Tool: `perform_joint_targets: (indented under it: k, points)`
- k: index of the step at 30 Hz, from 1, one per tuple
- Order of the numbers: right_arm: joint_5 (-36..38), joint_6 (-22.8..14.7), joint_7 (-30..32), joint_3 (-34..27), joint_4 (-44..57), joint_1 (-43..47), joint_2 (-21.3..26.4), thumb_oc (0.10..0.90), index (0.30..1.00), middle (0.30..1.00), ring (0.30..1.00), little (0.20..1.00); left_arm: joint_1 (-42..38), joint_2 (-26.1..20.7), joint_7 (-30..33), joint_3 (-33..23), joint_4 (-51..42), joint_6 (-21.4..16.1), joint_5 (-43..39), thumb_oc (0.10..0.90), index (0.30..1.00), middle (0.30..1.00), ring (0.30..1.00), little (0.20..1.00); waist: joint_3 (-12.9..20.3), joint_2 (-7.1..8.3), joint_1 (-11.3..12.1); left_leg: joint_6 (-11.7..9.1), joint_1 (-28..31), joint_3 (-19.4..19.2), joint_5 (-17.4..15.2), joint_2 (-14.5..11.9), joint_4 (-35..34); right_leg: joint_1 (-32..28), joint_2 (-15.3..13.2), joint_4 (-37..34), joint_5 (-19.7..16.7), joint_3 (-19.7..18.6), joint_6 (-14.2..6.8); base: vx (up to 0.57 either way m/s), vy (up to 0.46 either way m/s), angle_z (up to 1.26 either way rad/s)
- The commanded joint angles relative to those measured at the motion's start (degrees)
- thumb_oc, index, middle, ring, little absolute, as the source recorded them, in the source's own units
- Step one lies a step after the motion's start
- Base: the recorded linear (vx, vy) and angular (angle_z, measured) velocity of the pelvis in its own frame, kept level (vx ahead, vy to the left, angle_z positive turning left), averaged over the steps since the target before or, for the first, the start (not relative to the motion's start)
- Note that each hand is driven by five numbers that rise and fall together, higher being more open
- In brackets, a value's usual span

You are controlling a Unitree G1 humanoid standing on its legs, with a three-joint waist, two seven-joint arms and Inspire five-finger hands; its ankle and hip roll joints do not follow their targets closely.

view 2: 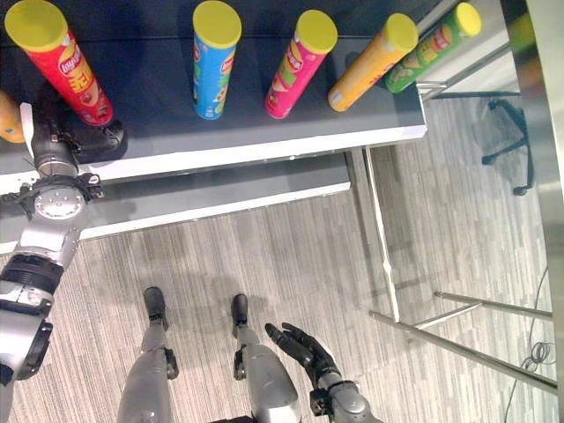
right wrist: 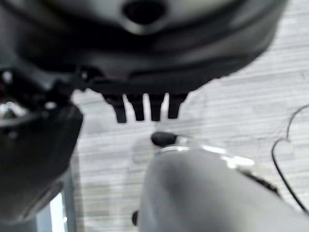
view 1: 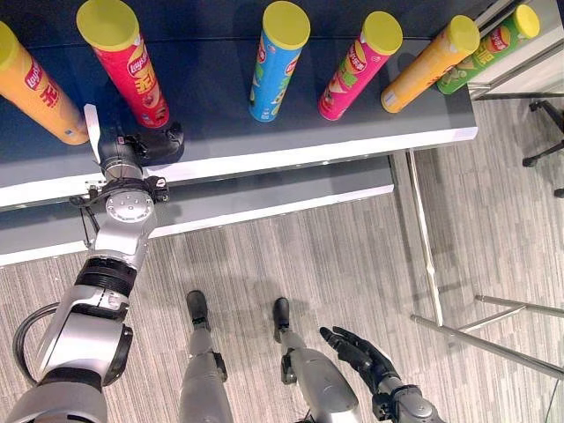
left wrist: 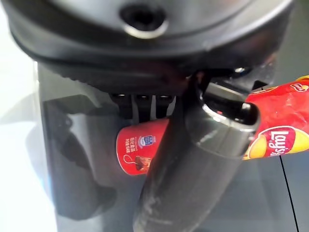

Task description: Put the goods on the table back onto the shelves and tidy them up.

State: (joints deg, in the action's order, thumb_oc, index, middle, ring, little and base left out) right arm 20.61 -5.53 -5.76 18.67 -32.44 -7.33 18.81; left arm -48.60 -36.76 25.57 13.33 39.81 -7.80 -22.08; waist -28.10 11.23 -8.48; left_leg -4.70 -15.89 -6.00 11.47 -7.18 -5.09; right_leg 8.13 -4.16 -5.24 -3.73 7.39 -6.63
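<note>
A red can of crisps (view 1: 132, 75) with a yellow lid stands upright near the left of the dark shelf (view 1: 264, 150). My left hand (view 1: 152, 145) is at its foot, and in the left wrist view the red can (left wrist: 140, 152) is just beside the thumb (left wrist: 193, 164), not gripped. Along the same shelf stand an orange can (view 1: 35, 88), a blue can (view 1: 278, 66), a pink can (view 1: 357, 70), another orange can (view 1: 427, 66) and a green can (view 1: 489, 48). My right hand (view 1: 357, 352) hangs low over the floor, fingers relaxed, holding nothing.
A lower shelf board (view 1: 264, 198) juts out beneath the upper one. The metal shelf frame (view 1: 423, 229) runs down to the floor on the right, with bars (view 1: 493, 348) slanting across the floor there. An office chair's base (view 1: 546, 132) stands at the far right.
</note>
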Motion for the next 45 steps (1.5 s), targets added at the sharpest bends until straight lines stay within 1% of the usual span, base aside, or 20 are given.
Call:
perform_joint_targets:
  k: [1,14,19,23,26,28,30,33,34,36,37,38,39,40,41,42,44,45]
  points:
    - [-0.8,-0.56,1.5,-1.13,-2.39,-4.85,2.91,0.8,0.9,0.9,0.9,0.9,-8.62,0.91,-1.22,1.07,1.54,-5.24,1.74,0.8,0.9,0.9,0.9,0.9,3.98,0.94,-0.09,-4.52,3.03,1.89,-6.29,-4.26,0.09,4.01,-4.75,2.01,1.11,0.87,-5.48,0.0,0.0,0.0]
    - [-2.26,-0.62,2.68,-1.3,-4.73,-4.07,1.87,0.8,0.9,0.9,0.9,0.9,-7.89,2.03,-0.96,0.77,-0.13,-5.52,1.63,0.8,0.9,0.9,0.9,0.9,3.95,0.56,-0.37,-4.43,3.04,1.8,-6.43,-4.13,0.09,4.03,-4.73,2.23,1.33,0.94,-5.44,0.0,0.0,-0.03]
    - [-2.52,-0.7,2.85,-1.14,-5.04,-4.07,1.57,0.8,0.9,0.9,0.9,0.9,-7.77,2.12,0.72,0.26,0.62,-4.77,3.55,0.8,0.9,0.9,0.9,0.9,3.92,0.59,-0.32,-4.4,3.0,1.87,-6.42,-4.14,0.09,4.02,-4.67,2.09,1.33,0.96,-5.42,0.0,0.0,0.0]
    - [-2.98,-0.71,3.0,-0.79,-4.8,-4.16,1.51,0.8,0.9,0.9,0.9,0.9,-6.92,2.72,2.51,-1.46,0.03,-4.9,3.51,0.8,0.9,0.9,0.9,0.9,4.13,0.76,0.0,-4.39,3.16,2.06,-6.46,-4.19,0.09,3.66,-4.7,1.96,1.41,1.14,-5.44,0.0,0.0,0.0]
    - [-3.2,-0.67,2.91,-0.86,-4.31,-4.26,1.56,0.8,0.9,0.9,0.9,0.9,-5.17,3.57,4.66,-3.48,-4.71,-5.52,4.36,0.8,0.9,0.9,0.9,0.9,4.58,0.78,0.42,-4.46,3.35,2.29,-6.6,-4.1,0.09,3.13,-4.73,2.04,1.69,1.51,-5.47,0.0,0.0,0.0]
    - [-3.41,-0.7,2.73,-0.84,-4.41,-4.01,1.45,0.8,0.9,0.9,0.9,0.9,-3.54,3.7,5.68,-4.05,-9.33,-5.47,6.73,0.8,0.9,0.9,0.9,0.9,5.02,0.85,0.87,-4.46,3.45,2.49,-6.73,-4.07,0.09,2.72,-4.76,2.0,1.84,1.84,-5.48,0.03,-0.009,0.05]
    - [-3.67,-0.53,2.6,-0.96,-4.45,-3.84,1.44,0.8,0.9,0.9,0.9,0.9,-0.74,4.01,6.52,-5.37,-15.02,-5.12,9.19,0.8,0.9,0.9,0.9,0.9,5.49,0.87,1.45,-4.48,3.71,2.72,-6.91,-4.01,0.09,2.09,-4.82,2.04,2.14,2.23,-5.51,0.03,0.003,0.1]
    - [-4.44,-0.17,2.46,-1.41,-5.28,-2.61,1.06,0.8,0.9,0.9,0.9,0.9,4.09,5.3,5.83,-6.72,-24.36,-4.95,12.49,0.8,0.9,0.9,0.9,0.9,6.26,0.92,2.75,-4.53,4.21,3.06,-7.18,-3.94,0.09,1.18,-4.94,2.2,2.51,2.82,-5.48,0.03,0.004,0.06]
    - [-4.45,-0.18,2.46,-1.38,-5.3,-2.64,1.09,0.8,0.9,0.9,0.9,0.9,4.29,5.34,5.84,-6.82,-24.59,-4.82,12.56,0.8,0.9,0.9,0.9,0.9,6.27,0.9,2.72,-4.53,4.26,3.06,-7.19,-3.94,0.09,1.13,-4.94,2.2,2.52,2.82,-5.48,0.01,0.007,0.04]
    - [-4.83,0.05,2.41,-1.5,-5.91,-1.47,0.88,0.8,0.9,0.9,0.9,0.9,7.93,5.91,4.09,-6.8,-30.05,-4.86,14.78,0.8,0.9,0.9,0.9,0.9,6.94,1.04,3.62,-4.57,4.67,3.27,-7.48,-3.92,0.18,0.38,-4.94,2.48,2.88,3.19,-5.42,0.03,-0.008,0.06]
    - [-6.22,0.62,2.77,-2.0,-6.78,1.08,1.09,0.8,0.9,0.9,0.9,0.9,13.57,6.83,-0.02,-5.99,-35.8,-5.19,15.57,0.8,0.9,0.9,0.9,0.9,8.1,1.04,5.29,-4.54,5.16,3.83,-7.92,-3.92,0.33,-0.67,-4.97,2.82,3.34,4.05,-5.26,0.04,-0.021,0.08]
    - [-6.23,0.6,2.77,-1.95,-6.82,1.08,1.09,0.8,0.9,0.9,0.9,0.9,13.76,6.83,-0.08,-6.09,-36.0,-5.09,15.58,0.8,0.9,0.9,0.9,0.9,8.11,1.03,5.23,-4.55,5.19,3.86,-7.94,-3.93,0.34,-0.73,-4.96,2.82,3.36,4.09,-5.25,0.04,-0.017,0.08]
    - [-6.49,0.97,3.19,-2.57,-6.93,2.26,1.28,0.8,0.9,0.9,0.9,0.9,16.13,6.79,-1.68,-6.35,-38.05,-5.36,15.15,0.8,0.9,0.9,0.9,0.9,8.44,0.88,6.0,-4.55,5.4,4.06,-8.03,-3.91,0.32,-1.13,-4.99,2.85,3.48,4.47,-5.2,0.0,0.0,0.15]
    - [-6.49,0.99,3.2,-2.51,-6.93,2.24,1.31,0.8,0.9,0.9,0.9,0.9,16.33,6.8,-1.75,-6.48,-38.27,-5.26,15.15,0.8,0.9,0.9,0.9,0.9,8.44,0.86,5.94,-4.56,5.46,4.08,-8.05,-3.92,0.32,-1.2,-4.98,2.83,3.49,4.49,-5.2,0.02,0.005,0.19]
    - [-6.88,1.09,3.89,-2.8,-7.05,4.99,1.48,0.8,0.9,0.9,0.9,0.9,20.76,6.52,-5.08,-6.28,-40.95,-5.53,13.61,0.8,0.9,0.9,0.9,0.9,9.02,0.61,7.31,-4.45,5.74,4.59,-8.24,-3.77,0.42,-1.89,-5.03,3.15,3.78,5.05,-5.04,0.02,0.004,0.22]
    - [-6.88,1.09,3.89,-2.79,-7.06,5.0,1.48,0.8,0.9,0.9,0.9,0.9,20.78,6.52,-5.09,-6.3,-40.97,-5.52,13.61,0.8,0.9,0.9,0.9,0.9,9.02,0.61,7.29,-4.45,5.75,4.6,-8.24,-3.77,0.42,-1.91,-5.03,3.14,3.78,5.06,-5.04,0.02,0.001,0.15]
    - [-8.59,1.56,4.28,-2.86,-5.67,7.48,2.49,0.8,0.9,0.9,0.9,0.9,26.72,6.19,-8.43,-7.3,-43.84,-5.55,11.91,0.8,0.9,0.9,0.9,0.9,9.39,0.03,9.13,-4.3,5.97,5.57,-8.45,-3.43,0.53,-2.84,-5.18,3.64,4.43,6.32,-4.85,0.02,-0.005,0.18]
    - [-8.93,1.78,4.76,-2.93,-4.26,10.09,3.21,0.8,0.9,0.9,0.9,0.9,31.27,6.13,-11.71,-7.22,-45.59,-5.78,9.0,0.8,0.9,0.9,0.9,0.9,9.66,-0.51,11.02,-4.22,5.85,6.55,-8.42,-3.13,0.6,-3.56,-5.38,3.96,4.84,7.47,-4.67,0.01,0.002,0.2]
